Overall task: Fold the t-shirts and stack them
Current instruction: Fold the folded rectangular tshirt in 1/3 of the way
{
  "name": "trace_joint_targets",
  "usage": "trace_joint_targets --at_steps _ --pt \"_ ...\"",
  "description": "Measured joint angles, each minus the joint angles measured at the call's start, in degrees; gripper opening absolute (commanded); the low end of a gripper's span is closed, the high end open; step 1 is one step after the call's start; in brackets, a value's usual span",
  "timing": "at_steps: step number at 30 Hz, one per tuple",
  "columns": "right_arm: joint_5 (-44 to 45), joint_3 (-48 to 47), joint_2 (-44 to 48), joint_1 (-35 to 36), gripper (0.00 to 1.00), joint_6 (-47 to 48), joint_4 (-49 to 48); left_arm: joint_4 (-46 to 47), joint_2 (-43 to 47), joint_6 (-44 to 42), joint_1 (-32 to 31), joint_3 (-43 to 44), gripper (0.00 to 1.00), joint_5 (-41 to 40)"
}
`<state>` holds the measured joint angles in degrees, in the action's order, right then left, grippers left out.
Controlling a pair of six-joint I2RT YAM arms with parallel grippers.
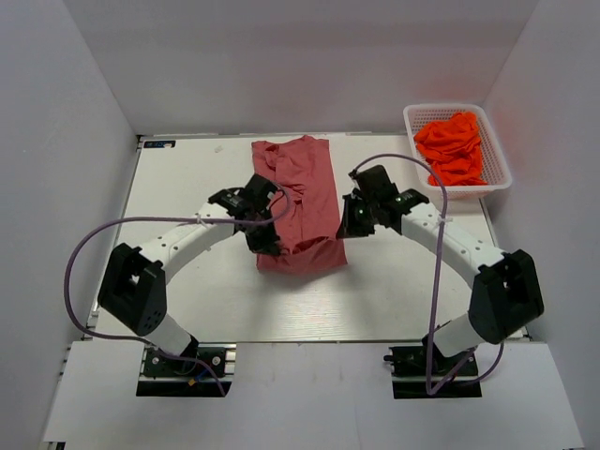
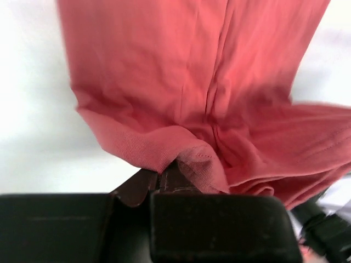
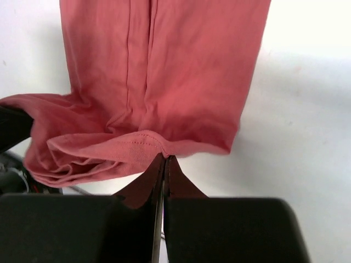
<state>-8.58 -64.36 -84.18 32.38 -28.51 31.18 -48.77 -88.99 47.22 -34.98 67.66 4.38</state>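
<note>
The rose-red t-shirt (image 1: 302, 202) lies as a long narrow strip in the middle of the table, its near end lifted and bunched. My left gripper (image 1: 265, 242) is shut on the hem at the shirt's near left corner; in the left wrist view the cloth (image 2: 186, 98) hangs from the pinched hem at the left gripper's fingertips (image 2: 163, 171). My right gripper (image 1: 345, 228) is shut on the near right hem; in the right wrist view the shirt (image 3: 164, 82) hangs from the stitched hem at the right gripper's fingertips (image 3: 165, 159). Bright orange t-shirts (image 1: 455, 148) lie crumpled in the basket.
A white plastic basket (image 1: 503, 173) stands at the table's far right corner. Purple cables loop from both arms over the table. White walls enclose the table on three sides.
</note>
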Motion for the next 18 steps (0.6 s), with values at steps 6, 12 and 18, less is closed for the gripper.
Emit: trace_joint_targets --at_steps 6,12,18 --pt "1.2 -9.7 -6.6 -2.1 0.0 1.4 1.0 -1.2 -6.0 -2.9 5.0 11.1 0.0 -1.8" --pt "1.8 -19.0 -13.2 -4.3 0.0 2.5 1.8 -0.5 -13.5 -6.3 8.8 20.0 0.0 -2.1" --pt "1.7 -27.7 -21.0 -6.5 0.0 3.8 2.6 -0.3 -21.0 -8.7 12.3 25.8 0.0 -1.8"
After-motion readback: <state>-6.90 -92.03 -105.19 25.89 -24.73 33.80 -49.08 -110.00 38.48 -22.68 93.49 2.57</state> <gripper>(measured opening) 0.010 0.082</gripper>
